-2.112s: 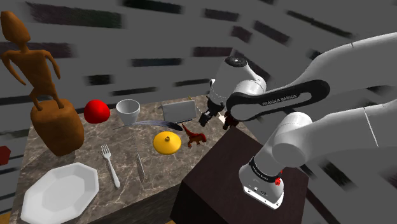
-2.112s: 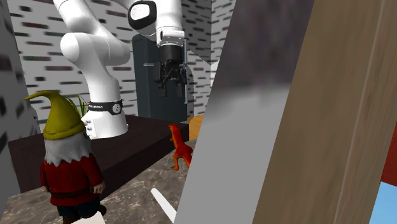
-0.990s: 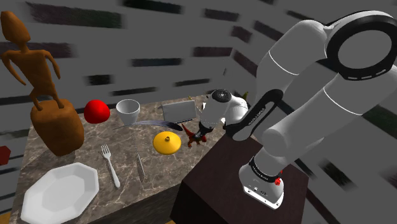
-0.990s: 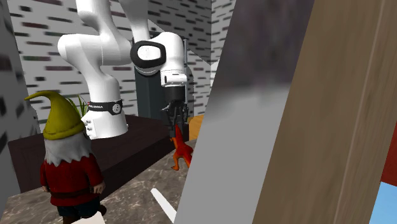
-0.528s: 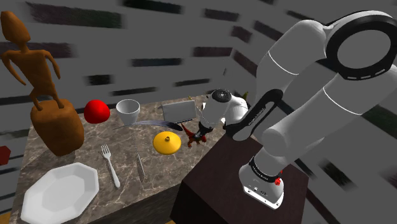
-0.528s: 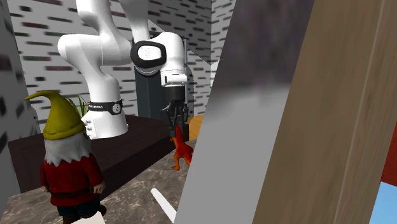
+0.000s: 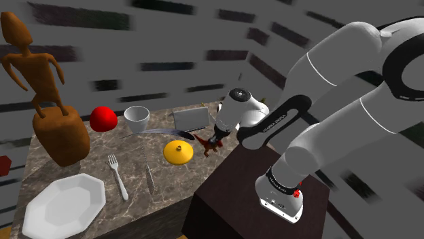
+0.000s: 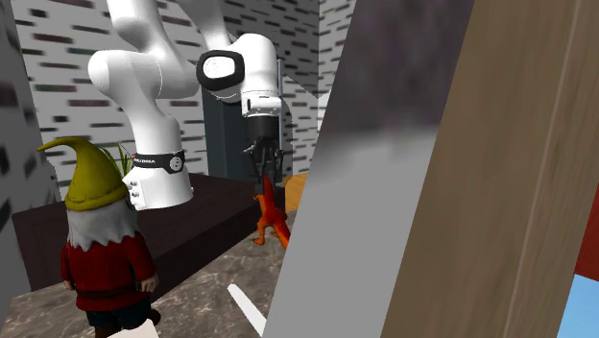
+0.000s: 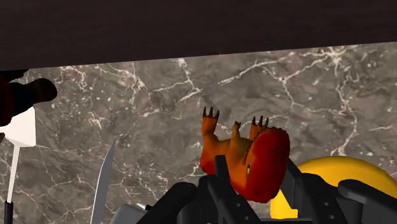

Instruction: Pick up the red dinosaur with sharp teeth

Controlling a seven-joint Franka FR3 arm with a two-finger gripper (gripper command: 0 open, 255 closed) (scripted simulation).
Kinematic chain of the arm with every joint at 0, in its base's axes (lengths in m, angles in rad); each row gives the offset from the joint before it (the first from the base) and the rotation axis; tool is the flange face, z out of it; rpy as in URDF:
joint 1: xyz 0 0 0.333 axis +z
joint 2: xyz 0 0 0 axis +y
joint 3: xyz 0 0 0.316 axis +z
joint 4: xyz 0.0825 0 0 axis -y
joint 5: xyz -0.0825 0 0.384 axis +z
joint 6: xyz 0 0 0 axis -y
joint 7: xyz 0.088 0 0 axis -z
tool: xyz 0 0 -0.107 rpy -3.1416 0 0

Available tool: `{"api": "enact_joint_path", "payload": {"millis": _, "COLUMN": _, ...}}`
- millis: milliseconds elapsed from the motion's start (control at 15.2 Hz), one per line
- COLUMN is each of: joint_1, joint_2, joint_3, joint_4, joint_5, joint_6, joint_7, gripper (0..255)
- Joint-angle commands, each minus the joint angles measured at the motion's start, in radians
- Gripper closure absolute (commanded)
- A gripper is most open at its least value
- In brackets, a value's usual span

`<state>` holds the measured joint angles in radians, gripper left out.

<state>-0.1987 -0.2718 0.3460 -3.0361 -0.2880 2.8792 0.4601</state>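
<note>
**Shoulder view:** You see the gripper (image 7: 218,135) low over the table (image 7: 134,163), at the corner next to the stand (image 7: 231,197). The dinosaur (image 7: 208,143) sits directly under it, just beside the yellow lid (image 7: 179,152).

**Second exterior view:** The dinosaur (image 8: 271,221) hangs head-up from the gripper (image 8: 264,171), beyond the gnome (image 8: 101,245).

**Wrist view:** The fingers (image 9: 219,167) are closed partway and clasp the dinosaur's (image 9: 254,159) head between them. Its clawed feet point at the table (image 9: 159,95).

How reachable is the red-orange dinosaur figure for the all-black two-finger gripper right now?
Probably yes: the black gripper looks shut on the red dinosaur, its fingers clasping it on both sides; nothing stands between them.
</note>
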Motion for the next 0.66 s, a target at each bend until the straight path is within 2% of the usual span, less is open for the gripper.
{"api": "enact_joint_path", "payload": {"millis": 0, "joint_1": 0.061, "joint_2": -0.049, "joint_3": -0.043, "joint_4": -0.003, "joint_5": 0.061, "joint_6": -0.048, "joint_7": -0.047, "gripper": 255}}
{"api": "enact_joint_path", "payload": {"millis": 330, "joint_1": 0.141, "joint_2": -0.162, "joint_3": -0.103, "joint_4": 0.002, "joint_5": 0.137, "joint_6": -0.167, "joint_7": -0.111, "gripper": 255}}
{"api": "enact_joint_path", "payload": {"millis": 462, "joint_1": 0.161, "joint_2": -0.204, "joint_3": -0.119, "joint_4": 0.007, "joint_5": 0.155, "joint_6": -0.214, "joint_7": -0.129, "gripper": 255}}
{"api": "enact_joint_path", "payload": {"millis": 594, "joint_1": 0.163, "joint_2": -0.207, "joint_3": -0.120, "joint_4": 0.007, "joint_5": 0.156, "joint_6": -0.218, "joint_7": -0.130, "gripper": 255}}
